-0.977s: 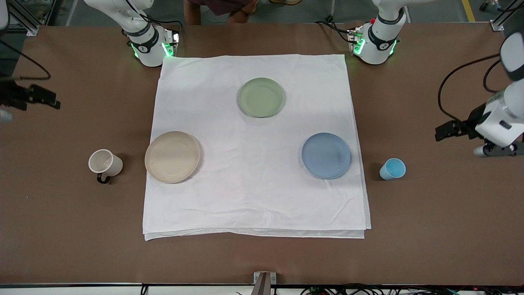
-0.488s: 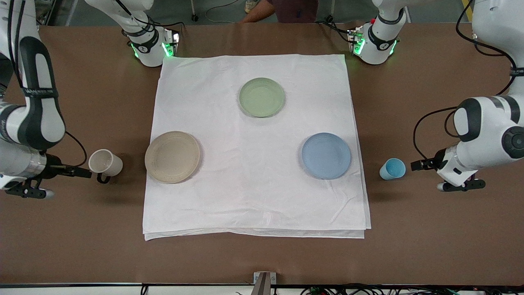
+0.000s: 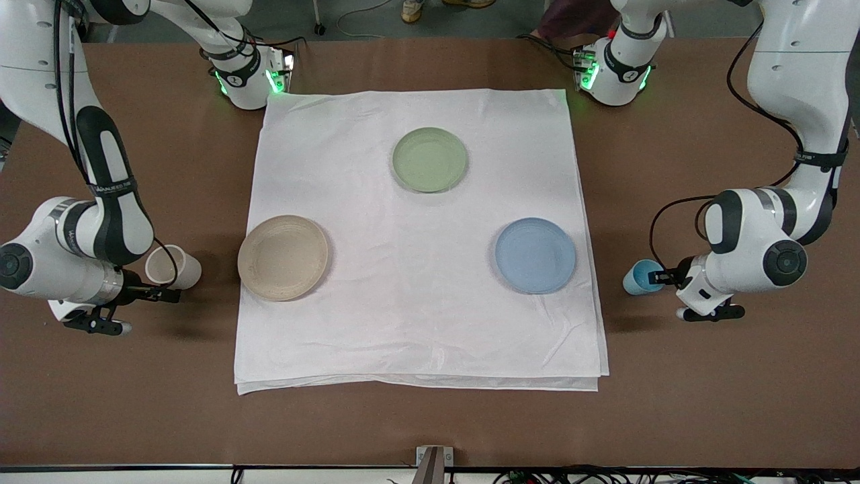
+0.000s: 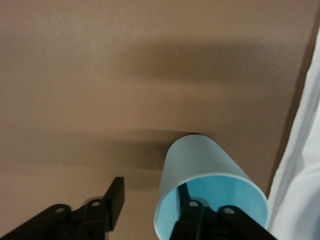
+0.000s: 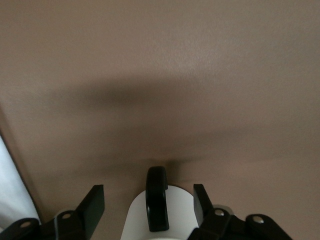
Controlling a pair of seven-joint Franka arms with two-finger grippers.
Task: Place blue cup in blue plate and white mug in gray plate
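While you scan from the frame's left edge, your right gripper (image 3: 163,294) sits with fingers spread either side of the white mug (image 3: 172,266), astride its handle (image 5: 157,204), not clamped. Next come the gray plate (image 3: 283,257) and blue plate (image 3: 535,255) on the cloth (image 3: 430,336). At lower right, your left gripper (image 3: 660,275) straddles the blue cup (image 3: 637,279) rim, one finger (image 4: 192,220) inside, fingers apart.

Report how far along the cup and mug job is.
Nothing is placed yet: the blue plate and gray plate are bare. In hand: the left gripper is open, with one finger inside the blue cup and one outside; the right gripper is open astride the white mug at its handle. Left: closing, lifting, placing both.
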